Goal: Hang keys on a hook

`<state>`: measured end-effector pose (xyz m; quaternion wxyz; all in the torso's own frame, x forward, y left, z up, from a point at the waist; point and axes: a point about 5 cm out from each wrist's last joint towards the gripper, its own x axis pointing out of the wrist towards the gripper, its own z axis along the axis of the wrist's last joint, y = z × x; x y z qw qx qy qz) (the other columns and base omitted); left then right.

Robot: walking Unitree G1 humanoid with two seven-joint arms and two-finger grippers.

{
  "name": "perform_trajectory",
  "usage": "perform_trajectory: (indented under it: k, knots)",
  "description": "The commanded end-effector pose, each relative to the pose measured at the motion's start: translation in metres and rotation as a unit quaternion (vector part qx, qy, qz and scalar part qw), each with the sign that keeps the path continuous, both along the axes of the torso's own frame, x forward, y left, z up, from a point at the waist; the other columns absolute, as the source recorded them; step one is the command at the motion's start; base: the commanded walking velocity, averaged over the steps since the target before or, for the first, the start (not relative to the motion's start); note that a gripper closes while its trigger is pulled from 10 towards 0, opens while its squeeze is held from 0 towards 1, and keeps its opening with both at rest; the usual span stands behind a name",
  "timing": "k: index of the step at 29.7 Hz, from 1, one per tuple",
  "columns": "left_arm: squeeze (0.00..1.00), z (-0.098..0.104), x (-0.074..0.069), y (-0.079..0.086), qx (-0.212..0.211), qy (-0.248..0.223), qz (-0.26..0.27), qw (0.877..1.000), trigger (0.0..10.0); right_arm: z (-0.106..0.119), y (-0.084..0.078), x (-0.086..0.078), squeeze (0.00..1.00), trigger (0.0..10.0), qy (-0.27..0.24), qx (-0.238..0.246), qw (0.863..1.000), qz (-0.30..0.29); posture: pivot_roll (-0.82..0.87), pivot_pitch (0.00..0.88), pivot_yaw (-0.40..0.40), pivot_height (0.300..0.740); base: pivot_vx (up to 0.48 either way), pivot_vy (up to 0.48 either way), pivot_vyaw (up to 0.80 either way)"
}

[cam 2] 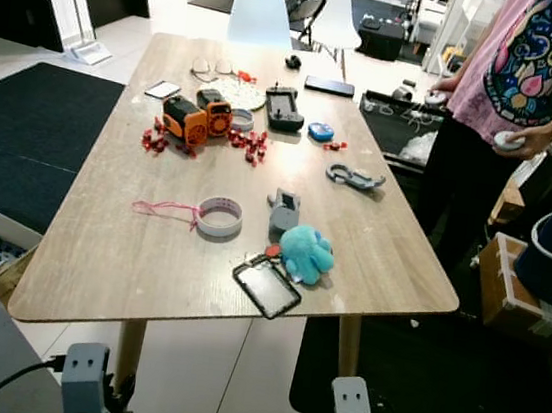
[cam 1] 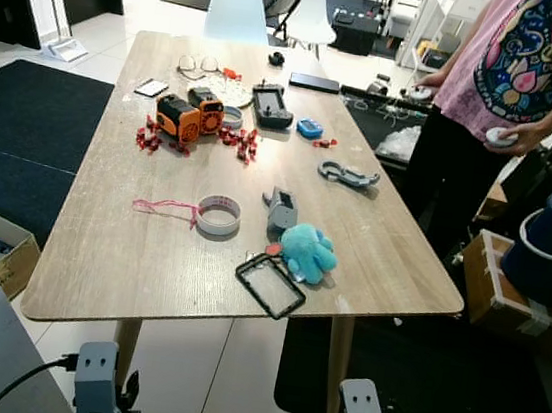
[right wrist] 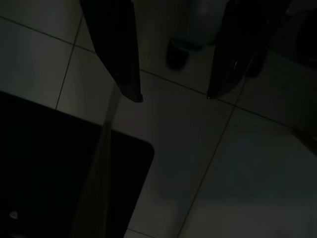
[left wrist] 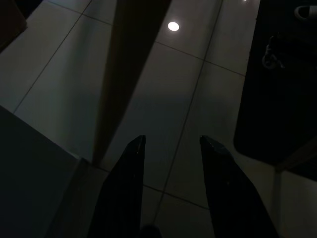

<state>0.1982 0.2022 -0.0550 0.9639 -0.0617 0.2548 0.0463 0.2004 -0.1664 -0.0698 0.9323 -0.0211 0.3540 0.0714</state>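
— Where are the two arms?

— Both hang low in front of the near edge of the counter. The left tool points down at the tiled floor, and its two black fingers stand apart with nothing between them, so it is released. The right tool also points at the floor, near the corner of a dark rug; its fingers are spread too and they hold nothing.

— And the keys, where are they?

— I cannot make out keys with certainty. Near the front of the counter lies a teal plush octopus, and just beside it a small red piece and a black rectangular frame. It is too small to tell if this is a key ring. Behind the octopus there is a grey device, and to the left a roll of white tape with a pink string.

— Something more on the counter?

— Farther back stands an orange and black toy with small red pieces around it, and a grey carabiner toward the right side. A person in a pink patterned shirt stands at the right side of the counter.
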Motion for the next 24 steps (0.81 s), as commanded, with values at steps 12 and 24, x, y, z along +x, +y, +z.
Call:
perform_trajectory:
  k: [12, 24]
  knots:
    - [0.0, 0.001, 0.001, -0.001, 0.003, -0.003, -0.007, 1.0, 10.0, -0.004, -0.009, -0.008, 0.0, 10.0, 0.019, -0.01, 1.0, -0.012, 0.06, 0.046, -0.031, 0.74, 0.0, 0.0, 0.0]
    - [0.0, 0.006, 0.006, -0.009, 0.015, -0.026, -0.064, 0.998, 10.0, -0.006, -0.023, -0.015, 0.0, 10.0, 0.025, -0.023, 0.999, -0.03, 0.05, 0.029, -0.035, 0.74, 0.0, 0.0, 0.0]
